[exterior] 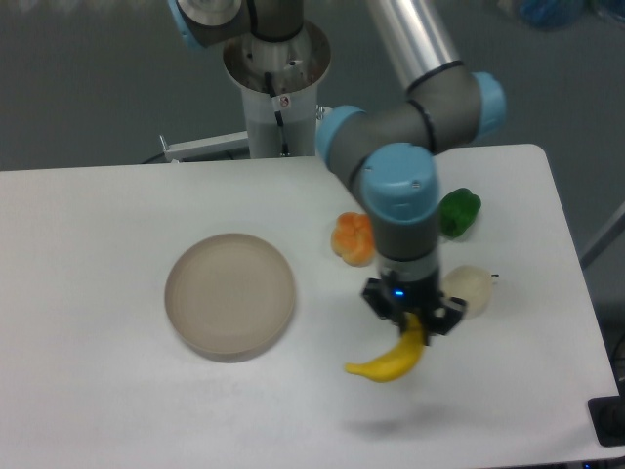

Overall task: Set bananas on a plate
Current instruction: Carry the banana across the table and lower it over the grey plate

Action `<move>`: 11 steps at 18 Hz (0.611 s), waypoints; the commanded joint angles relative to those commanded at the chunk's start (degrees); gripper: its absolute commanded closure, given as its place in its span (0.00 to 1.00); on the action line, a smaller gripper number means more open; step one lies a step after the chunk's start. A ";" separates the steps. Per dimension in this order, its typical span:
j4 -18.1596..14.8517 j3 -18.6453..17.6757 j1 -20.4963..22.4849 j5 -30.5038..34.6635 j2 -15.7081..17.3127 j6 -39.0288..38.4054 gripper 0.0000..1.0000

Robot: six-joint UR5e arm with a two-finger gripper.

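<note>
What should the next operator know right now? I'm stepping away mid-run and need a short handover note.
Gripper: jaws shut on the banana, gripping its upper end; the fruit hangs clear of the table, its shadow showing below.
Plate: bare, to the left of the banana.
Nearby: orange fruit, green pepper, pale round item.
Done: banana picked and lifted.
Left: carry it left over the plate, lower, release.
</note>
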 joint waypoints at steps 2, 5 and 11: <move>0.26 -3.86 -3.77 -0.71 1.41 -4.65 0.77; 0.62 -6.07 -7.73 -0.62 1.24 -9.93 0.77; 1.93 -13.20 -10.03 -0.54 3.00 -8.81 0.77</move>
